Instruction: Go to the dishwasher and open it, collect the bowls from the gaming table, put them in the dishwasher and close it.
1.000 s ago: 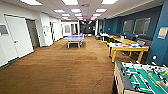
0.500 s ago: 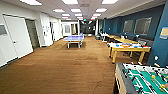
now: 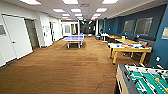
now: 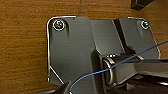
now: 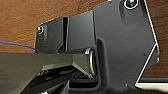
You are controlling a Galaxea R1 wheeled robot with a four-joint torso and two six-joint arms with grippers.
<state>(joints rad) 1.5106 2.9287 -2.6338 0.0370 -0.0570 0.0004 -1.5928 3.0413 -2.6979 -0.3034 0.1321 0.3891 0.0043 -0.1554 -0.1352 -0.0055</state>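
Note:
The gaming table [image 3: 130,50], white-topped with a pale yellow edge and legs, stands at the right of the room in the head view, some way ahead over the wood floor. Small blue shapes on its top look like the bowls [image 3: 118,45], among orange and other small items too blurred to tell apart. The dishwasher is out of view. The left wrist view and the right wrist view look down past the robot's dark plate and jointed bar onto the brown wood floor.
A foosball table [image 3: 142,80] with a green field fills the near right corner. A blue table-tennis table [image 3: 74,38] stands mid-room far ahead. White doors [image 3: 16,37] line the left wall. More yellow tables [image 3: 125,40] run along the dark blue right wall.
The whole head view has shifted only slightly, so the camera has barely moved. Nothing in the room has moved.

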